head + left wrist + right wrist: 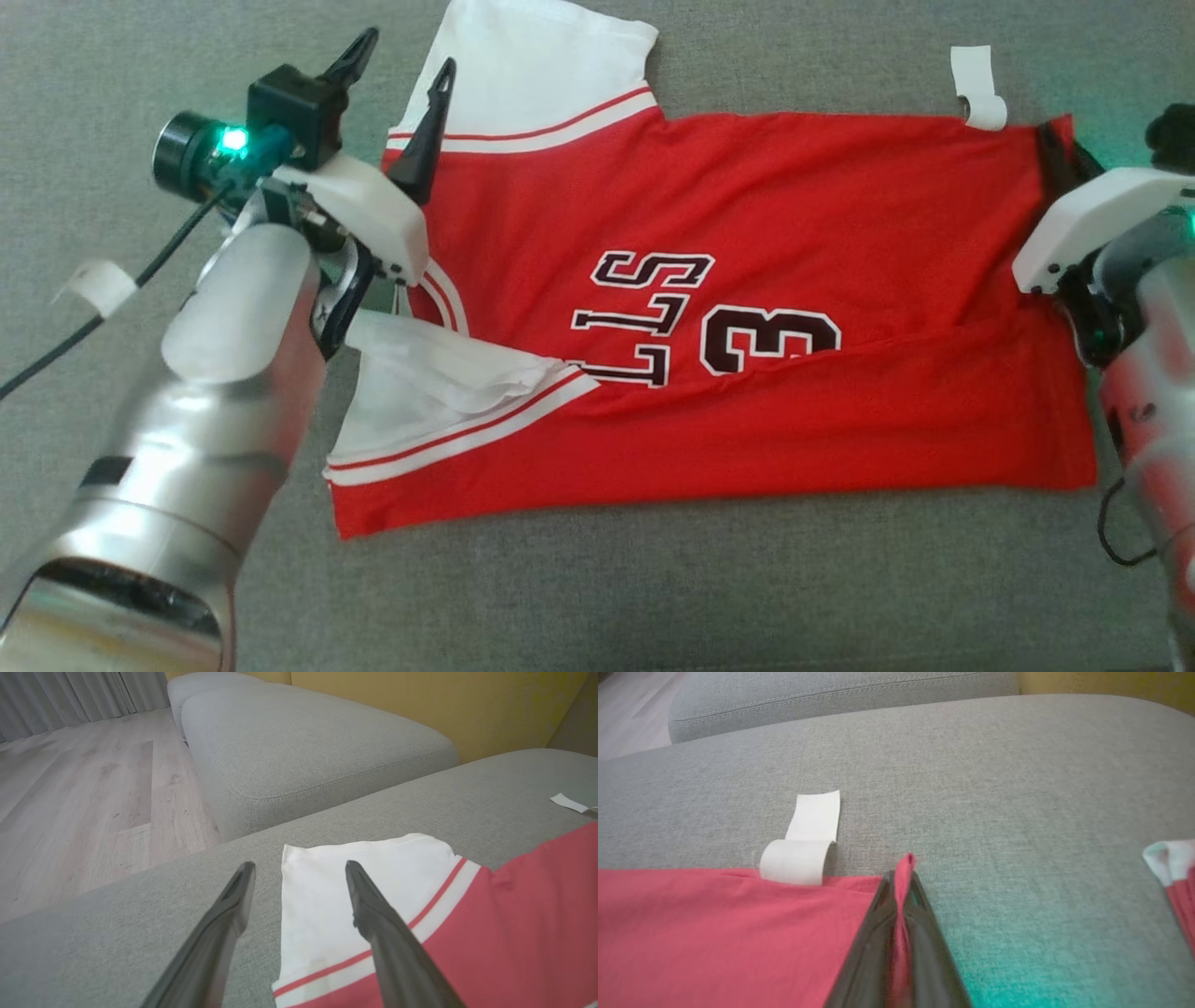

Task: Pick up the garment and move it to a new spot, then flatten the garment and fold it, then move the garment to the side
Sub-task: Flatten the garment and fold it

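Observation:
The garment [747, 280] is a red jersey with white sleeves and dark lettering, lying spread on a grey sofa cushion [653, 597]. Its near long edge is folded up over the body. My left gripper [408, 51] hovers open over the far left sleeve; in the left wrist view its fingers [299, 865] straddle the edge of that white sleeve [327, 891] with nothing between them. My right gripper [1050, 140] is at the far right corner of the jersey. The right wrist view shows it [901, 877] shut on a pinch of the red hem [903, 863].
A curled white tape strip [976, 89] lies at the jersey's far edge near the right gripper [803, 844], and another strip [98, 280] sits left of my left arm. A second grey cushion [303, 742], wooden floor [84, 793] and a yellow wall lie beyond.

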You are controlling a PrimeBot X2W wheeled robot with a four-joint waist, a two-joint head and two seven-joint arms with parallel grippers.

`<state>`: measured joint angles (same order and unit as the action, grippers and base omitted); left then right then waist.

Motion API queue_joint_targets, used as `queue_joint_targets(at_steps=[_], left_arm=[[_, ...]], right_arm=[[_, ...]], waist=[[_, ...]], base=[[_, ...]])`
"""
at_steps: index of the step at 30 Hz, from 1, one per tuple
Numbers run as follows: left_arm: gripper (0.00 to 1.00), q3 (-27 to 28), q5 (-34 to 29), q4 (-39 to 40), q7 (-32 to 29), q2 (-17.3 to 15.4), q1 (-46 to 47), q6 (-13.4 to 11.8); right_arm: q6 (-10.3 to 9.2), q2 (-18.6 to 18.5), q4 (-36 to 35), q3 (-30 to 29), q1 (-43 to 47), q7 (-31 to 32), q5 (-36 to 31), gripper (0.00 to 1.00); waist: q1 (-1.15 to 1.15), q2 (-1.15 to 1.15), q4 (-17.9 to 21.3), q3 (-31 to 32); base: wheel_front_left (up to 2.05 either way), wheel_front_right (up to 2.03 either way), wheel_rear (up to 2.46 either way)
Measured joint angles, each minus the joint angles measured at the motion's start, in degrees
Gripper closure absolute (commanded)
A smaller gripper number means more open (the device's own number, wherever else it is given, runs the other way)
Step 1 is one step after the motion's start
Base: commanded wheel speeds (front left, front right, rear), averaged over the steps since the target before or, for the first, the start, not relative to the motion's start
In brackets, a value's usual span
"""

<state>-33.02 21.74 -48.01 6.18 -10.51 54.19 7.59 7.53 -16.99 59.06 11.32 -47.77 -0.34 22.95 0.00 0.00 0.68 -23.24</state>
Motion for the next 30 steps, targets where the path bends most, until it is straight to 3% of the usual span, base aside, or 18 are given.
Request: queue_joint_targets(at_steps=[6,14,29,30], left_arm=[[0.0,-5.43,6.31,-0.13,-2.37,-0.77,4.31,0.0],[0.0,-13.29,14.12,-0.88,-9.72,-5.57,12.1,0.0],[0.0,-15.67,18.24,-11.35,-12.49,-7.14,18.75,0.0],[0.54,-15.89,18.34,-11.44,-12.4,-7.11,18.83,0.0]], right_arm=[[0.01,-0.44,0.11,3.0,-1.87,-3.13,1.4,1.0],[0.0,0.9,0.16,7.39,-5.62,-5.92,3.5,1.0],[0.01,2.15,-3.7,15.53,-8.93,-10.36,10.92,1.0],[0.0,2.14,-3.78,15.96,-9.11,-10.39,11.38,1.0]], waist=[[0.0,0.0,0.83,-1.42],[0.01,0.0,3.91,-4.28],[0.0,0.0,9.29,-9.82],[0.0,0.0,9.31,-9.87]], base=[[0.0,0.0,0.0],[0.0,0.0,0.0],[0.0,0.0,0.0],[0.0,0.0,0.0]])
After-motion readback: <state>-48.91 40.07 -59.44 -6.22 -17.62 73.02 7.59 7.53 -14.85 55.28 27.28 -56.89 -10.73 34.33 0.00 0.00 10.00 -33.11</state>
